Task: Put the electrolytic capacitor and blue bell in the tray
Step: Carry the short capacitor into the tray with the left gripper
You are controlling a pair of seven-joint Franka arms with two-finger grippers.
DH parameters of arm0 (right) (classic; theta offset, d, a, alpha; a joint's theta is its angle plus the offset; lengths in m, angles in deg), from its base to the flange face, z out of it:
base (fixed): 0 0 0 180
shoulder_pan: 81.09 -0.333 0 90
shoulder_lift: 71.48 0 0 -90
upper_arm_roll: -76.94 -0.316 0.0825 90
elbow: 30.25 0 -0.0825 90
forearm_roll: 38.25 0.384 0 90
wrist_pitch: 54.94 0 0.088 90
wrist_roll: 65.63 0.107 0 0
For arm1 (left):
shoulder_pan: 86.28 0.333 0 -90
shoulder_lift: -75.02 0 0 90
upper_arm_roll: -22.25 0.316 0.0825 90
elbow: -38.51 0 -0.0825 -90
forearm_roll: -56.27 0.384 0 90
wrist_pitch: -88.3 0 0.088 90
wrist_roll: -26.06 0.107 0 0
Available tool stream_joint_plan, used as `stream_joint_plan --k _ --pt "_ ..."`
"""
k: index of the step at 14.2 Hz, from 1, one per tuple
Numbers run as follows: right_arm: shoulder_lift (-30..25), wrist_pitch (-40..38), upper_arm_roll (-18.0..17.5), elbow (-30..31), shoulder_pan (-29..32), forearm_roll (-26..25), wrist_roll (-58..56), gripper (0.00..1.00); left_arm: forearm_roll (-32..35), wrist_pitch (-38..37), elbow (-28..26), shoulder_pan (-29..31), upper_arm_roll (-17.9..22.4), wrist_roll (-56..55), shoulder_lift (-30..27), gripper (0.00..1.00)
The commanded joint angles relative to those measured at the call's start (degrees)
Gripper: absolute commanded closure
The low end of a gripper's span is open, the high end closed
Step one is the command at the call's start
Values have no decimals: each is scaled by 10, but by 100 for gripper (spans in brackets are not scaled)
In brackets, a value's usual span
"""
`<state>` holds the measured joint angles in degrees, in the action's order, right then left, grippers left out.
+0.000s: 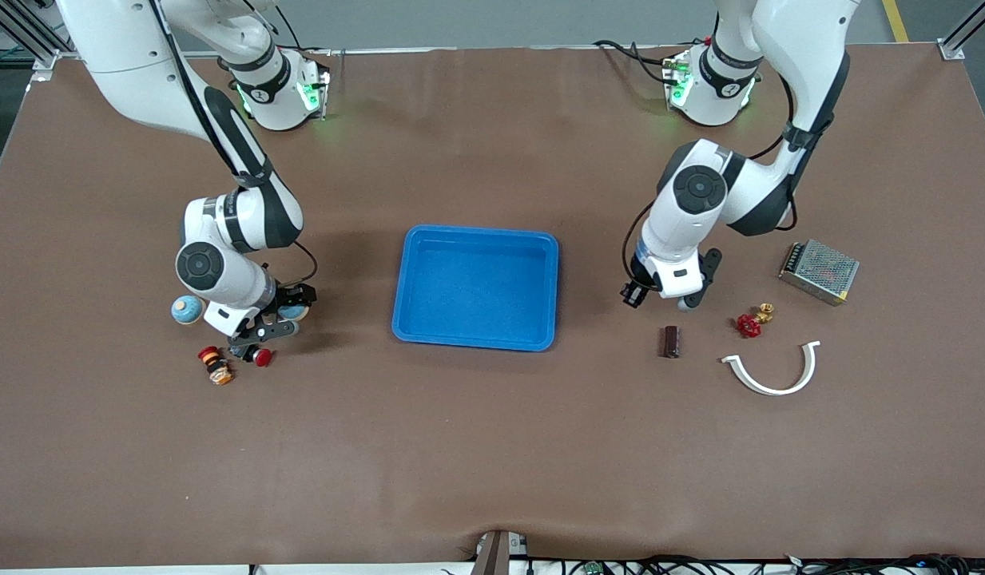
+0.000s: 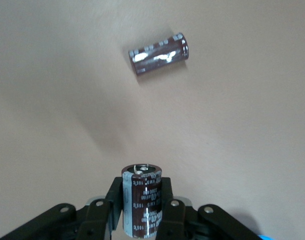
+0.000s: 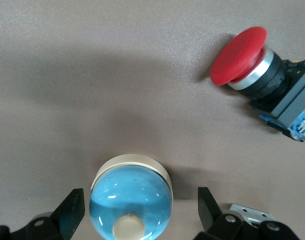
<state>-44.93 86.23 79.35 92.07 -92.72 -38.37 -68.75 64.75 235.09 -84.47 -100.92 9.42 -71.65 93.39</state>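
My left gripper (image 2: 142, 212) clamps a brown cylindrical electrolytic capacitor (image 2: 141, 202); my right gripper (image 3: 142, 207), jaws wide, straddles the blue domed bell (image 3: 131, 202). The bright blue plastic tray (image 1: 476, 331), centre frame, holds nothing yet.

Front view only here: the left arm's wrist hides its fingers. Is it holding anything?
Observer: Yes. The left gripper is shut on an electrolytic capacitor, held on its side above the table.
Operator: Then what's the brown thing on the table?
Observer: A second capacitor, lying on its side, untouched.
Operator: Right gripper?
Observer: The right gripper is open and low, its fingers either side of a blue bell.
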Motion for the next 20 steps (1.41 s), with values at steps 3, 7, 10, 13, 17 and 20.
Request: stream_joint_plan --k 3,7,10,13,17,20 --pt "-1 -1 -2 3 -1 -3 1 0 9 -19 57 -33 2 -150 36 100" --pt "-1 -3 -3 5 -1 -2 5 0 10 -39 87 -60 2 -232 53 100" --pt "-2 -7 -3 7 -1 -2 4 12 10 -41 88 -94 2 -284 59 100" --pt "-2 -7 -3 7 -1 -2 4 40 10 -41 109 -126 3 -360 82 100" --pt "-4 -8 -4 6 -8 -2 7 59 10 -44 135 -167 5 -425 105 100" --pt "-11 -57 -4 -17 -13 0 10 61 12 -69 172 -195 10 -436 141 100"
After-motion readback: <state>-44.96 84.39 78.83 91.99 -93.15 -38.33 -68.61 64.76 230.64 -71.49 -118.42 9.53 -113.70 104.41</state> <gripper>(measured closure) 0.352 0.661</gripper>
